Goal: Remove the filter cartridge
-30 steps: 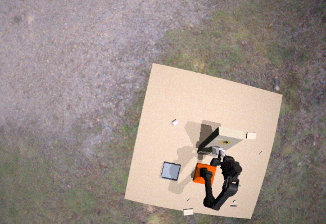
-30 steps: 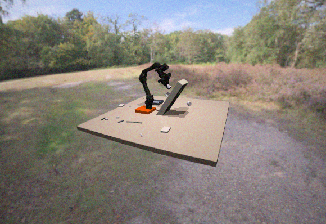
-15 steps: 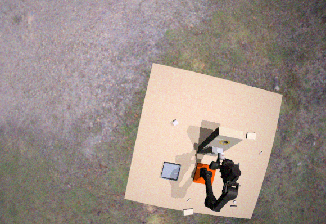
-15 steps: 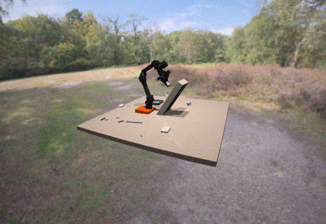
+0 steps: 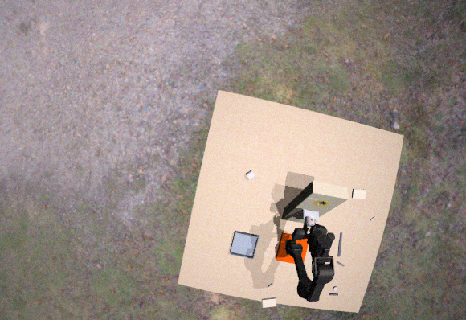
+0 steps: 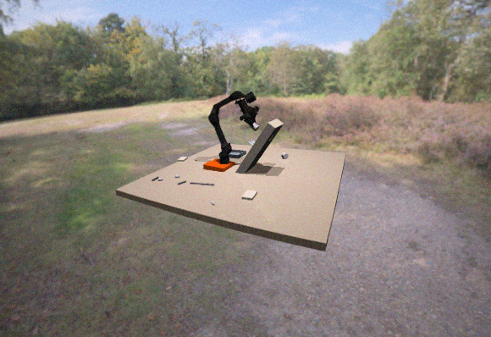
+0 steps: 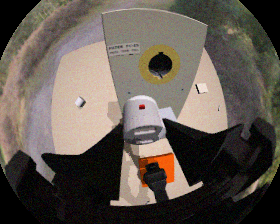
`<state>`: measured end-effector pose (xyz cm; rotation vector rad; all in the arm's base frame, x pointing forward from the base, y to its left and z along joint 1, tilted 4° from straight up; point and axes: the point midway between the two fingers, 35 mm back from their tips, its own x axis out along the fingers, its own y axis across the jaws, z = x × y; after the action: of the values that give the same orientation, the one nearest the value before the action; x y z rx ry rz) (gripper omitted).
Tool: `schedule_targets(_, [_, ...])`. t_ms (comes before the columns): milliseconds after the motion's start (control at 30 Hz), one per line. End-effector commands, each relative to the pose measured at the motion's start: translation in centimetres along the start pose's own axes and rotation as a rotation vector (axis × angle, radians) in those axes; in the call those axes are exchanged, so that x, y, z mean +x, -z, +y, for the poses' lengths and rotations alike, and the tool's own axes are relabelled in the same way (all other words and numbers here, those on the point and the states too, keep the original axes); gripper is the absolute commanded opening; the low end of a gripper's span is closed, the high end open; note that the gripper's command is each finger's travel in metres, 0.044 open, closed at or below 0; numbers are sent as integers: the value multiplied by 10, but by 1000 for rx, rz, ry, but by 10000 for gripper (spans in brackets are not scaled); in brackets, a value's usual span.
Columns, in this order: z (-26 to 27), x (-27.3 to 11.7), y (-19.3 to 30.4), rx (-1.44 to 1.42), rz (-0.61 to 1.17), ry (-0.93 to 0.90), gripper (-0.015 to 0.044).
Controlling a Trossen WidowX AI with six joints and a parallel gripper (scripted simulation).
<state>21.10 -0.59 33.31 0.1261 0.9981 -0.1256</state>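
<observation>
I am carrying the cartridge clamped in my gripper, clear of the panel, whose socket is standing empty. Going left to right on the counter, the tray is lying well left of the panel, so next I am judging a swing leftward, a lowering onto its floor, then a release.

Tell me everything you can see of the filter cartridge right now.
The filter cartridge is a short pale grey cylinder that looks like plastic, with a small red mark on the side facing the wrist camera. It is out of the service panel, whose round yellow-ringed socket stands open and dark. The tool is shut on it, and it hangs in the air just in front of the sloped panel face, touching only the fingers. Its slots cannot be made out.
</observation>
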Motion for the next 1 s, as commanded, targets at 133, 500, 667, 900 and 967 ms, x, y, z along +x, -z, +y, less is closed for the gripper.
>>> schedule_targets(133, [20, 3, -1, 6, -11, 4, 0])
schedule_targets(500, [37, 3, 3, -30, -13, -20, 0])
schedule_targets(667, [58, 6, 9, -134, -11, -79, 0])
schedule_targets(900, [86, 8, 21, -280, -9, -161, 0])
schedule_targets(967, [94, 8, 25, -322, -8, -184, 0])
